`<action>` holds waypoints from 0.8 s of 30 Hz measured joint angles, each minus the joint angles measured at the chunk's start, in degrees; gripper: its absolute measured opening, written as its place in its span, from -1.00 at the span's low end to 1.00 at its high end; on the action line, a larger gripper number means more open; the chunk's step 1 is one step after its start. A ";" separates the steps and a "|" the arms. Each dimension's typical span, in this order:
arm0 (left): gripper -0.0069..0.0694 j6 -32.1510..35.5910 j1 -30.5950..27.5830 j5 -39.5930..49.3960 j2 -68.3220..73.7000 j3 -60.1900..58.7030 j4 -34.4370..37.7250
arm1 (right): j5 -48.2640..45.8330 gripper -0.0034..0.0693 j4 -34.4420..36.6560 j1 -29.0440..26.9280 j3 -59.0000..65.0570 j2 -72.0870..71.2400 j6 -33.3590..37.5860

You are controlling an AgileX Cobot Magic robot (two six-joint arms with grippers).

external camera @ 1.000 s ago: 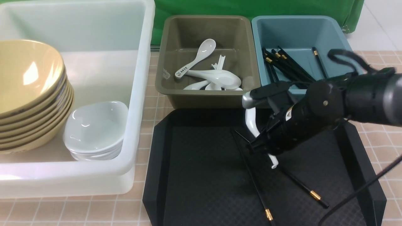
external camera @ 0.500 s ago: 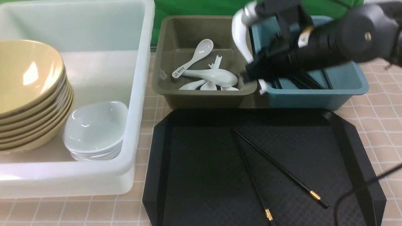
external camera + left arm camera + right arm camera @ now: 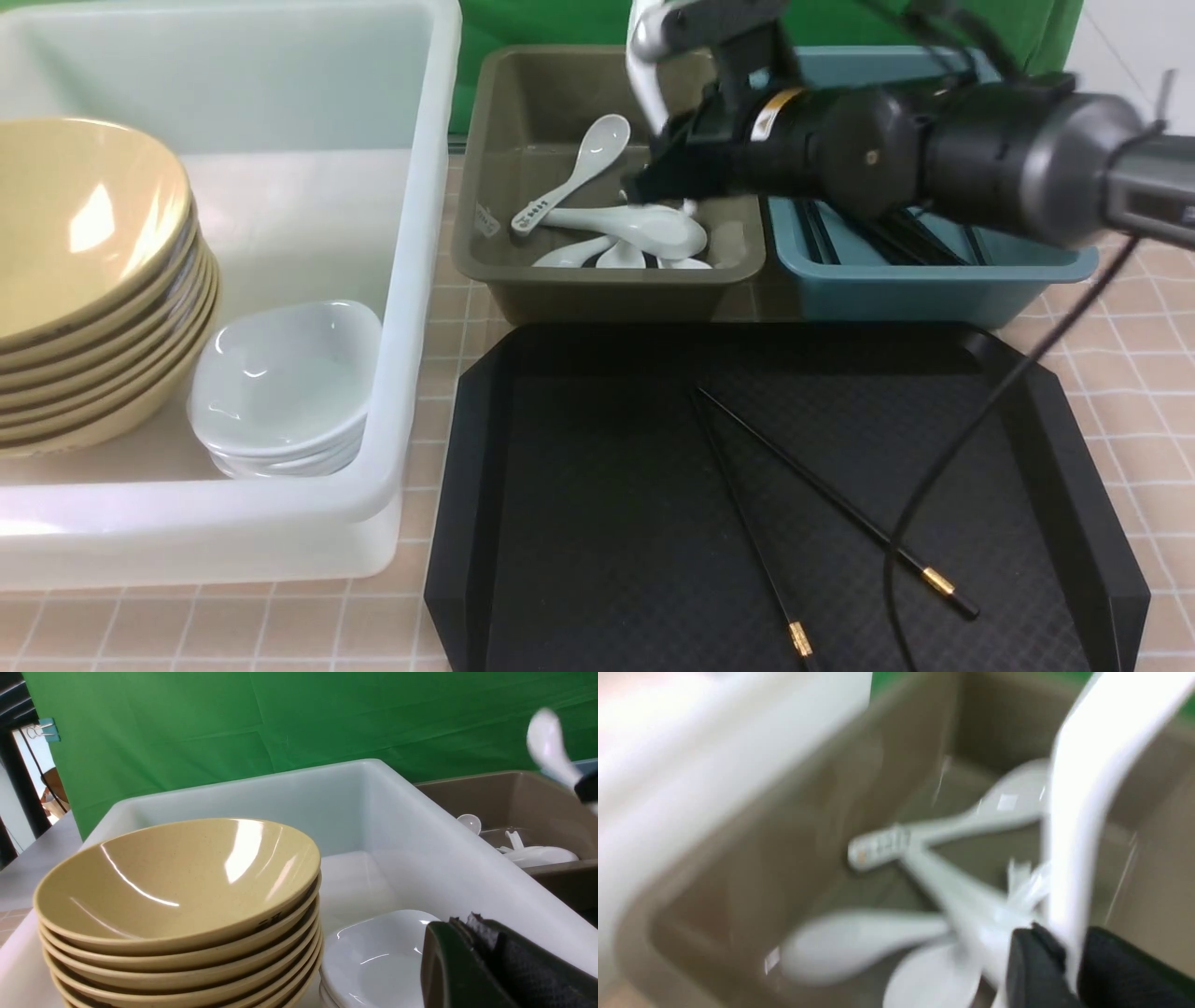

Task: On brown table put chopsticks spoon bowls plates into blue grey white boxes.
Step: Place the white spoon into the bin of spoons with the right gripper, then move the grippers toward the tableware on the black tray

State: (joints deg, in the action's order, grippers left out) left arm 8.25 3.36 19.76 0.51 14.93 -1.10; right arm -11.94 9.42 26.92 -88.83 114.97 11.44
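Observation:
My right gripper [image 3: 686, 163] hangs over the grey box [image 3: 607, 285] with a white spoon [image 3: 642, 75] upright between its fingers. In the right wrist view the spoon's handle [image 3: 1083, 788] is pinched in that gripper [image 3: 1071, 956], blurred by motion. Several white spoons [image 3: 635, 229] lie in the grey box. Black chopsticks [image 3: 896, 238] lie in the blue box [image 3: 934, 280]. Two black chopsticks [image 3: 747, 523] rest on the black tray [image 3: 467, 448]. My left gripper [image 3: 467, 926] is shut and empty, in front of the white box [image 3: 411, 280].
The white box holds a stack of yellow bowls [image 3: 84, 233] and a stack of small white dishes [image 3: 280, 373]. A green cloth [image 3: 579, 23] hangs behind the boxes. The right arm's cable [image 3: 934, 485] trails over the tray's right side.
My right gripper has lifted the white spoon off the tray, swung it up and leftward past the blue box, and now holds it over the grey box. The left gripper has not moved.

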 joint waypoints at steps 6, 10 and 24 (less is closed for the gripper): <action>-0.84 0.00 0.00 0.00 0.00 0.00 0.22 | -21.15 0.34 -0.67 -1.87 -6.12 -1.37 0.23; -0.84 0.00 0.00 0.00 0.00 0.00 0.59 | -40.61 0.44 -1.65 -2.86 -9.27 -5.84 1.54; -0.84 0.00 0.00 -0.49 0.00 -0.55 0.63 | -30.54 0.45 -0.40 -3.37 29.62 -16.22 3.35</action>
State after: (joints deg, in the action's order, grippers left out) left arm 8.25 3.36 19.27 0.51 14.38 -0.47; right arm -42.48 9.03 23.55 -59.21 98.75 14.79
